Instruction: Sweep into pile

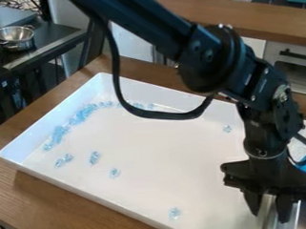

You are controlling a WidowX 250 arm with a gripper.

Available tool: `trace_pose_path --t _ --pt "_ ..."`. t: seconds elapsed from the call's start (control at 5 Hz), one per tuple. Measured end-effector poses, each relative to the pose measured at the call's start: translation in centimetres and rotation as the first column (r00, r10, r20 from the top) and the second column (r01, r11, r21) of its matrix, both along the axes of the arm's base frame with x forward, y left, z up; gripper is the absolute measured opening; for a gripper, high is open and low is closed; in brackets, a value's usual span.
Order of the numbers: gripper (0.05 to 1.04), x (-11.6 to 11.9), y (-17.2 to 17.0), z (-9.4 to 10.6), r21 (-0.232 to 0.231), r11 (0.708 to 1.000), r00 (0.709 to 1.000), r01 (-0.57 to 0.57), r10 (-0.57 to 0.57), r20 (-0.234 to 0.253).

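Open room spans the middle of the shallow white rectangular tray (167, 158), inside raised walls. Small translucent blue pieces (87, 111) edge it at left; a looping black cable (160, 115) and the black jointed arm (211, 61) obstruct passage from above.

Clear-blue bits (84, 112) scattered: loose band along white tray (89, 192)'s far-left side, small clumps just inside it, one near, one right. Shiny metal tool (269, 213) near right, roughly upright, clamped in gripper (270, 215).
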State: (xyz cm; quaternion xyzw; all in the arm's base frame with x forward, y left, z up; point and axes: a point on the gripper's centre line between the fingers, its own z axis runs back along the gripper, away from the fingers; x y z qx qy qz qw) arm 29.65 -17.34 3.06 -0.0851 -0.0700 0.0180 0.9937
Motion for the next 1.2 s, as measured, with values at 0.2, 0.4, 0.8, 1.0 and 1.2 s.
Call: trace_pose_path --t 0.2,0.4,0.8,1.0,1.2 --pt "0.390 -0.2 1.9 -0.2 0.077 0.997 1.000 0.016 -0.015 -0.012" --pt "0.390 -0.9 4.3 -0.2 0.151 0.988 0.998 0.016 -0.007 -0.061" --pt "0.390 -1.7 10.8 0.3 0.285 0.959 0.982 0.001 0.053 -0.182" --pt "0.390 -1.7 13.4 0.0 0.315 0.949 0.979 -0.002 0.066 -0.194" --pt "0.390 -1.6 16.2 -0.5 0.363 0.932 0.989 -0.018 0.071 -0.134"
